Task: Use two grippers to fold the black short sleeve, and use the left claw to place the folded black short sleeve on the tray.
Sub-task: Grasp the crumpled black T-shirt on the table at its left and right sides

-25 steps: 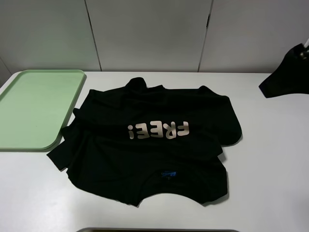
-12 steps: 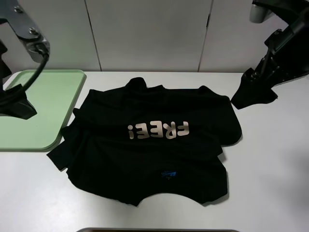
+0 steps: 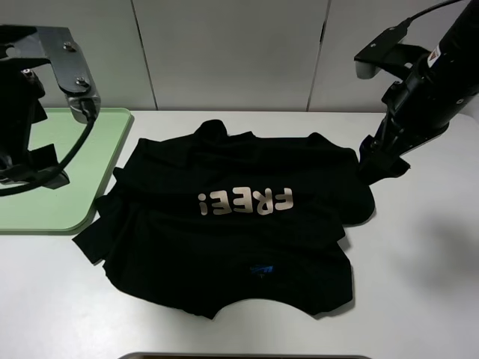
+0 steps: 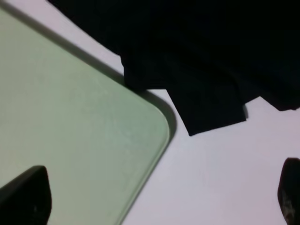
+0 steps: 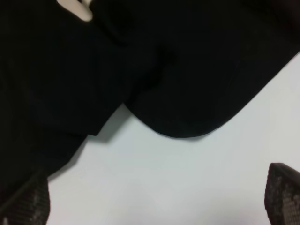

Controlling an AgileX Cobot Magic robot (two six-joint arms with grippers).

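White table (image 3: 419,254) carries the black short sleeve (image 3: 224,247); left gripper (image 4: 157,199) and right gripper (image 5: 153,199) both gape wide, holding nothing.

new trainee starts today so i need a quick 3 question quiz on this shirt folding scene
1. True or false: the black short sleeve lies folded on the tray.
2. The left gripper hangs by: A) the tray's corner B) the garment's middle.
3. Fill in: the lettering on the garment reads ____.
Key: 1 false, it lies spread out, mostly on the table; 2 A; 3 FREE!
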